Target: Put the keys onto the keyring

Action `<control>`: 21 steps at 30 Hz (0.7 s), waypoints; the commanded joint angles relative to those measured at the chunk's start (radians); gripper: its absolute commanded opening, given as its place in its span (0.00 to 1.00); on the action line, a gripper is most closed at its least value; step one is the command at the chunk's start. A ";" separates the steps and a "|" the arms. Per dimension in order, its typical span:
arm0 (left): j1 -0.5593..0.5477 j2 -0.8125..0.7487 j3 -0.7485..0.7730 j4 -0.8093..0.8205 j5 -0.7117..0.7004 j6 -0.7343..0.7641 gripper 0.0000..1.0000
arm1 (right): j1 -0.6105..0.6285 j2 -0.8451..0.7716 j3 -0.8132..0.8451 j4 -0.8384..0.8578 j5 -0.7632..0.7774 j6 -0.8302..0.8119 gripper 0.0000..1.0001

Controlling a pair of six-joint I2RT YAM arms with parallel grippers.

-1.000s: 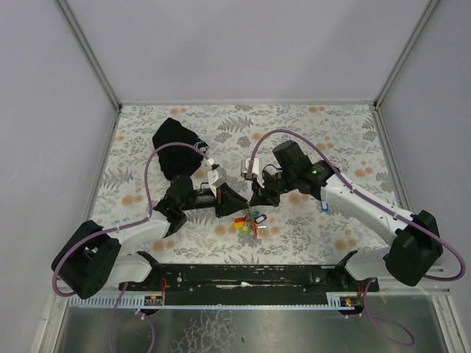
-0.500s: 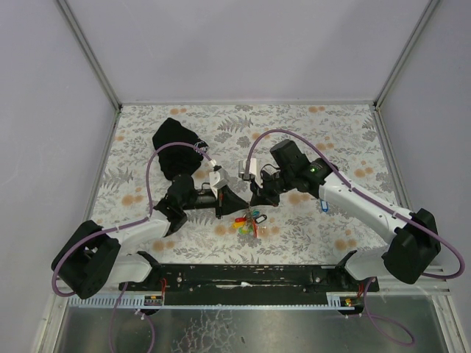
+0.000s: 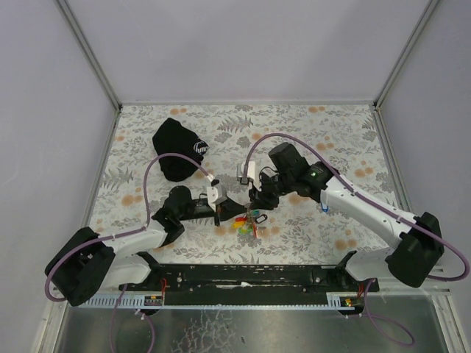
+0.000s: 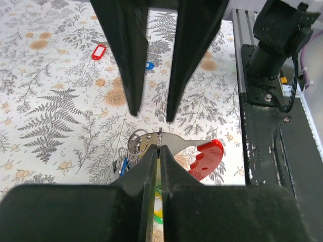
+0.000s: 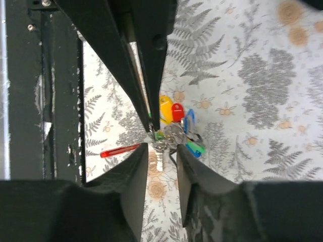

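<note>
The keys (image 3: 246, 220), a bunch with coloured tags, hang above the floral cloth between both arms. In the right wrist view the yellow, red, blue and green tags fan out round the silver keyring (image 5: 177, 134). My left gripper (image 4: 159, 149) is shut, its tips pinching a thin metal loop of the keyring (image 4: 134, 143) beside a flat metal blade with a red handle (image 4: 208, 158). My right gripper (image 5: 161, 151) is open, straddling a small silver key (image 5: 160, 160) at the bunch's edge, tip to tip with the left gripper (image 3: 228, 213).
A black cloth pouch (image 3: 179, 148) with a white logo lies at the back left. A loose red-tagged key (image 4: 99, 51) and a blue one (image 4: 149, 65) lie beyond the right gripper; the blue one (image 3: 324, 208) is by the right forearm. The black base rail (image 3: 243, 276) runs in front of the bunch.
The left gripper has come down to the bunch and shut on the ring. The right gripper, shut before, has opened.
</note>
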 commanded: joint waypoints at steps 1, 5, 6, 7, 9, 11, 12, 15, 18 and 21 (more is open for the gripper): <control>-0.012 -0.031 -0.070 0.149 -0.072 0.119 0.00 | 0.012 -0.137 -0.036 0.109 0.053 0.033 0.38; -0.024 -0.020 -0.093 0.192 -0.092 0.157 0.00 | 0.012 -0.264 -0.153 0.261 0.124 0.105 0.50; -0.027 -0.018 -0.105 0.220 -0.093 0.160 0.00 | 0.013 -0.290 -0.181 0.294 0.141 0.118 0.50; -0.027 -0.015 -0.116 0.250 -0.094 0.165 0.00 | 0.012 -0.312 -0.205 0.320 0.154 0.127 0.50; -0.031 -0.014 -0.142 0.318 -0.111 0.168 0.00 | 0.011 -0.347 -0.259 0.394 0.178 0.151 0.50; -0.033 -0.009 -0.162 0.381 -0.127 0.163 0.00 | 0.012 -0.372 -0.320 0.467 0.186 0.169 0.50; -0.035 -0.004 -0.169 0.412 -0.139 0.156 0.00 | 0.012 -0.381 -0.350 0.505 0.184 0.179 0.50; -0.039 0.019 -0.190 0.527 -0.164 0.131 0.00 | 0.013 -0.391 -0.425 0.591 0.153 0.195 0.50; -0.043 0.057 -0.206 0.625 -0.171 0.112 0.00 | 0.012 -0.386 -0.488 0.674 0.143 0.208 0.48; -0.046 0.086 -0.208 0.661 -0.170 0.130 0.00 | 0.012 -0.375 -0.519 0.726 0.121 0.224 0.47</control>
